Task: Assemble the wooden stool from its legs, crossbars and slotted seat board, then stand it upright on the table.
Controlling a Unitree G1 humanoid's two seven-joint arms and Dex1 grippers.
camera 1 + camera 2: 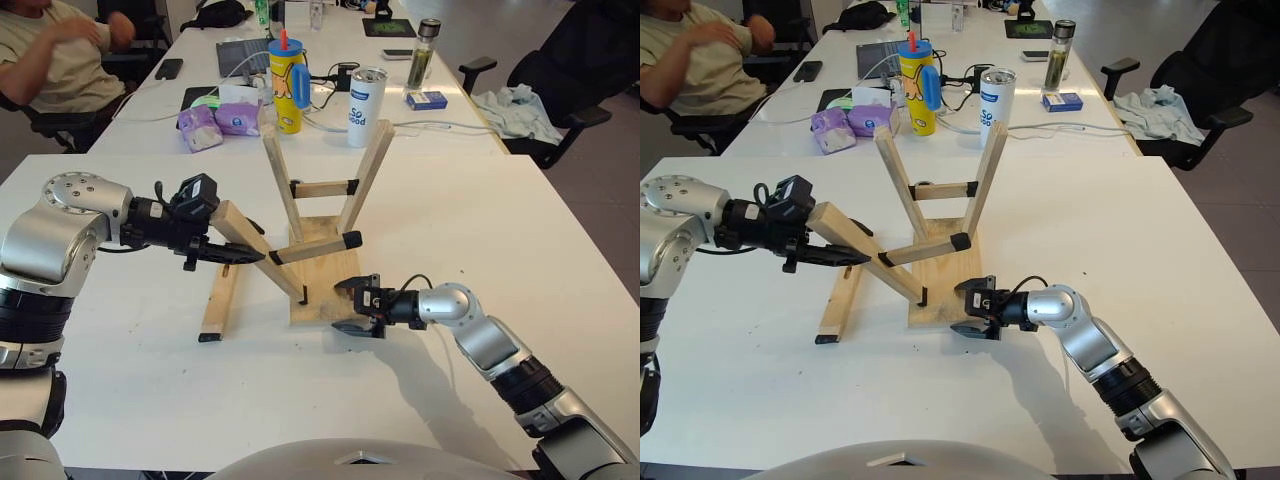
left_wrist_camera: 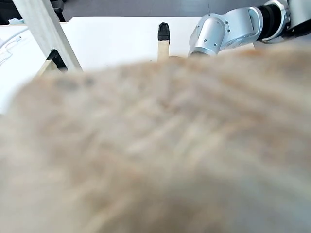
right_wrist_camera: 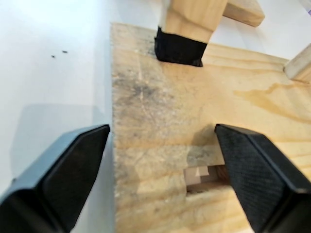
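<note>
Left gripper pinches slanted leg. Right gripper spread wide at near edge of seat board, lying flat on table.

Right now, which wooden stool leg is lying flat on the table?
The pale wooden leg flat on the white table, left of the seat board. Two other legs stand on the board; the left tool holds a slanted leg.
</note>
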